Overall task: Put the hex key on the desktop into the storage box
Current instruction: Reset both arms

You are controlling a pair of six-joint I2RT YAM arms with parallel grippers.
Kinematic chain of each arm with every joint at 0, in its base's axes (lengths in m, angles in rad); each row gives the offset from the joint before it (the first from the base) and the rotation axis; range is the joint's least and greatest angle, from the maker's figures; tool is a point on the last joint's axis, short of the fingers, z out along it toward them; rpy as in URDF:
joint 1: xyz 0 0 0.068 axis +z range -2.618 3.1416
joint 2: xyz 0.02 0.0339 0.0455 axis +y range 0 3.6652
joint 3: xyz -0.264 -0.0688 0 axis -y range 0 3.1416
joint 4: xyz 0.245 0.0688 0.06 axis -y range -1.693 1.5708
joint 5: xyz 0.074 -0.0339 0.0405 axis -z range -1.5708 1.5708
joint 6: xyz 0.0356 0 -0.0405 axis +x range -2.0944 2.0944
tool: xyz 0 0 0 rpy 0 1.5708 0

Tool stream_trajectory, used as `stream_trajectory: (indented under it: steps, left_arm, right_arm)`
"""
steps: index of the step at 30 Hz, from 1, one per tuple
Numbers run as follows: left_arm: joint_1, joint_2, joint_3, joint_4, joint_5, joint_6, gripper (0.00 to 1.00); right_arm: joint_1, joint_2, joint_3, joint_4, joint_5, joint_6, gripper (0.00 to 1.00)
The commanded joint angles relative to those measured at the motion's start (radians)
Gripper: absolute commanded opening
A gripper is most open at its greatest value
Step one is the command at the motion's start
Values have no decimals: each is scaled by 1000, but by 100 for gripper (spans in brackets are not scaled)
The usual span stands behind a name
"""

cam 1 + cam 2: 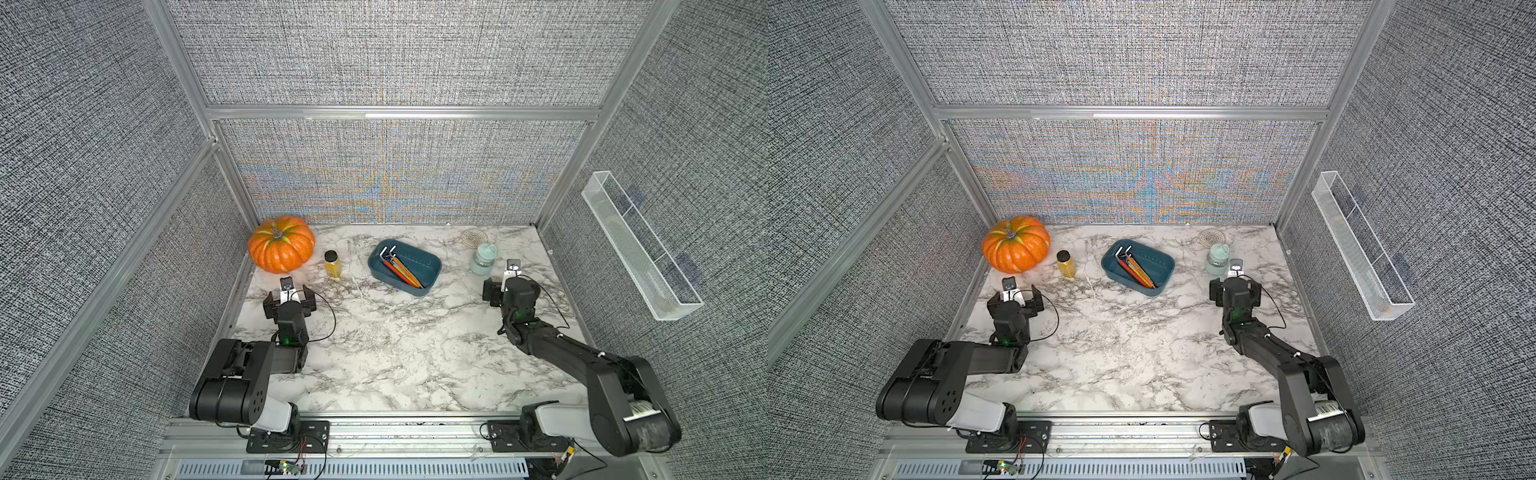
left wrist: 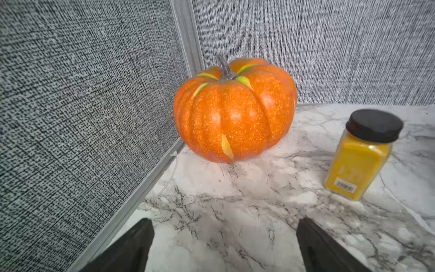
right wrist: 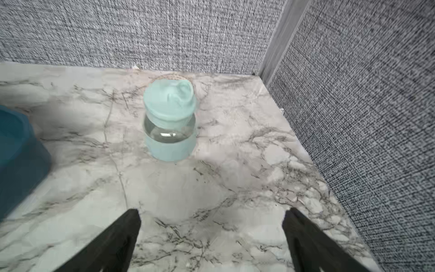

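Seen in both top views, the bundle of slim L-shaped metal hex keys (image 1: 402, 269), some dark grey and others red, orange and yellow, lies inside the shallow dark teal plastic storage box with rounded corners (image 1: 432, 261), in its 9 o'clock half. Their long arms lie side by side on a line from 11 o'clock to 5 o'clock, with the bent ends at 11 and the straight tips pointing to 5. The box rests toward 12 o'clock on the white, grey-veined marble-patterned desktop (image 1: 395, 353). The left gripper (image 2: 224, 226) has its black fingers spread wide with nothing between them, facing the round orange pumpkin (image 2: 235, 113) in the 10 o'clock corner. The right gripper (image 3: 213, 212) is likewise wide apart and empty, facing the mint-lidded glass jar (image 3: 170, 122) at 2 o'clock.
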Motion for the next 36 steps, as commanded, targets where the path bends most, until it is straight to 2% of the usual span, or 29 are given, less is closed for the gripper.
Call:
stream_trajectory:
  steps: [1,7,9,10,13,15,17,18,20,36]
  left_arm:
    - [9,-4,-2,70,44,1,100]
    - [36,6,-30,119,84,-24,100]
    - [37,69,-51,232,84,-15,100]
    - [37,90,-54,270,92,-8,100]
    - [41,42,-25,127,107,-22,100]
    - [44,57,-25,161,107,-23,100]
    - [48,51,-21,140,113,-25,100]
    - [48,52,-21,144,110,-27,100]
    - [51,49,-18,131,116,-30,100]
    - [53,52,-14,125,119,-30,100]
  right_arm:
    - [-17,42,-48,267,-40,-32,99]
    - [-73,114,-159,497,-148,-22,99]
    - [-74,132,-197,592,-162,-31,99]
    - [-81,115,-195,554,-180,-21,99]
    - [-131,137,-238,628,-281,3,99]
    - [-140,174,-283,777,-298,0,99]
    - [-140,149,-258,671,-297,2,99]
    - [-137,163,-273,733,-296,-2,99]
    - [-136,146,-255,668,-294,2,99]
    - [-137,148,-262,690,-295,2,99]
